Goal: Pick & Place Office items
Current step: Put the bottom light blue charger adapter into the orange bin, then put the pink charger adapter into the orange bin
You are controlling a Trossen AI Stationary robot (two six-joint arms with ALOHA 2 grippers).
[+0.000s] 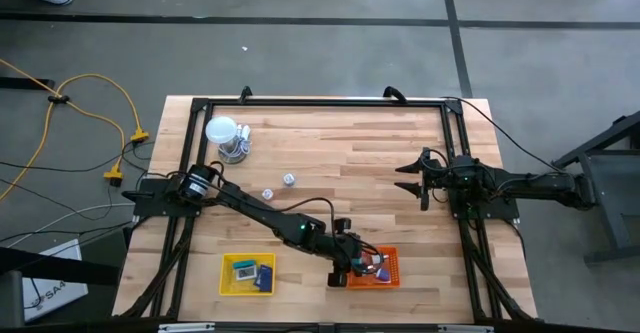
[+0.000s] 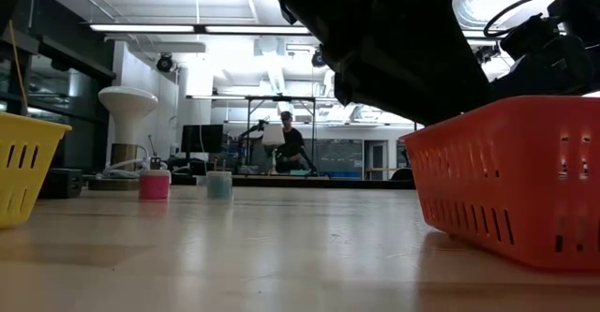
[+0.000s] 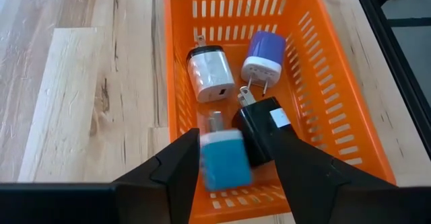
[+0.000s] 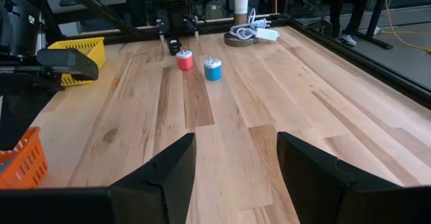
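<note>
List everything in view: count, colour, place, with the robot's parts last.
Orange tray: one, near table edge, under the left gripper.
Plug adapters in orange tray: four; white, purple-and-white, black, teal blurred between the fingers.
Yellow tray: one, beside the orange tray, holding small items.
Loose plugs mid-table: three, pink, teal and black.
White globe: one, far left corner.
People: two, one seated in the background, one with only legs and shoes showing.
Left gripper: open over the orange tray.
Right gripper: open, waiting at the right side.

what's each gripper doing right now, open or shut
Left gripper: open over the orange mesh tray; a blurred blue plug block sits between its fingers.
Right gripper: open, empty.
</note>
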